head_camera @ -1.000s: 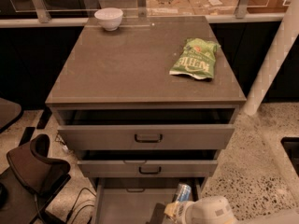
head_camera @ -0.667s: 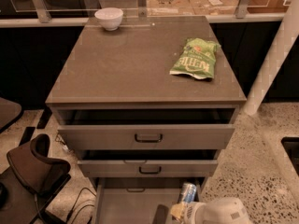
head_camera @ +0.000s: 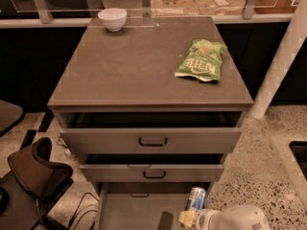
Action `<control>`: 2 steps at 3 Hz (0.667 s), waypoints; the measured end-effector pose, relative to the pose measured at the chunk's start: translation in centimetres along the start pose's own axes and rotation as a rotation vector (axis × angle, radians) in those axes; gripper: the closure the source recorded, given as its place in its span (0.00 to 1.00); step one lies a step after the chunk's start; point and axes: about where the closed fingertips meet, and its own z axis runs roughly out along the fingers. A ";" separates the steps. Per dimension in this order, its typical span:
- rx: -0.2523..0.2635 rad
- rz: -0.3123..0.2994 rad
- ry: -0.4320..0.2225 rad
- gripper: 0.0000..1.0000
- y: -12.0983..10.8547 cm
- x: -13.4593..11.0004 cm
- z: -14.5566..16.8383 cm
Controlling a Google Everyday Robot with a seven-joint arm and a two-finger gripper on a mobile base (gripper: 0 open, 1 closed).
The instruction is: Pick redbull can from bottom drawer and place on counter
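Observation:
The redbull can (head_camera: 195,198), blue and silver, is held in my gripper over the open bottom drawer (head_camera: 136,210), at its right side near the back. My gripper (head_camera: 176,220) is at the bottom edge of the view, low over the drawer's front, closed on the can. One yellowish fingertip (head_camera: 186,218) shows against the can. The white wrist (head_camera: 235,219) sits to its right. The grey-brown counter (head_camera: 139,66) is the cabinet's top.
A green snack bag (head_camera: 201,61) lies on the counter's right side and a white bowl (head_camera: 112,18) at its back left. The two upper drawers (head_camera: 152,141) are partly pulled out above the bottom one. A dark chair (head_camera: 33,172) stands at the left, a white post (head_camera: 278,66) at the right.
My arm has shifted to the right along the bottom edge. A dark shadow now shows in the drawer to the left of the can. The can has moved a little to the right with my gripper.

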 end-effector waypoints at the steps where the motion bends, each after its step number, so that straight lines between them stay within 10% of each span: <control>1: 0.021 -0.011 0.002 1.00 -0.5 0.8 -0.3; 2: 0.099 -0.062 0.038 1.00 -2.7 2.4 -2.7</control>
